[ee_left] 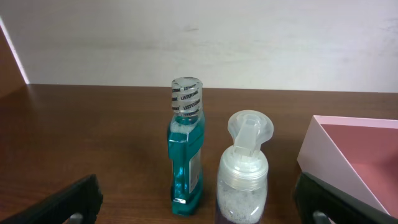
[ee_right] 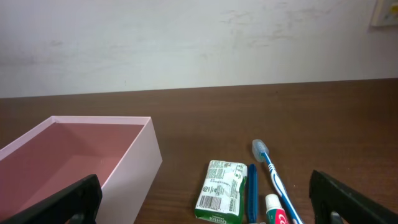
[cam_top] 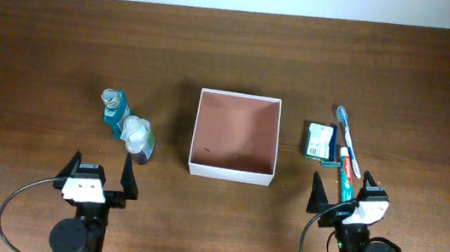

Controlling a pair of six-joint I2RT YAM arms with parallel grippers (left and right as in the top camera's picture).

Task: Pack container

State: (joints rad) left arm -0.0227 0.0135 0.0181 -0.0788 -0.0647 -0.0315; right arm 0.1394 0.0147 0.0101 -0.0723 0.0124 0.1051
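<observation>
Both grippers are parked at the near edge, left gripper (cam_top: 101,165) and right gripper (cam_top: 341,190), jaws wide apart and holding nothing. Farther out the container (cam_top: 231,174) sits mid-table, with a mouthwash bottle (cam_top: 113,112) and pump bottle (cam_top: 138,137) to its left, packet (cam_top: 319,141) and toothbrush (cam_top: 348,141) to its right.

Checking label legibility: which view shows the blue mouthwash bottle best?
The left wrist view: the mouthwash bottle stands upright and close, its cap lettering readable. Overhead shows it small, from above, left of the container. The right wrist view misses it entirely.
</observation>
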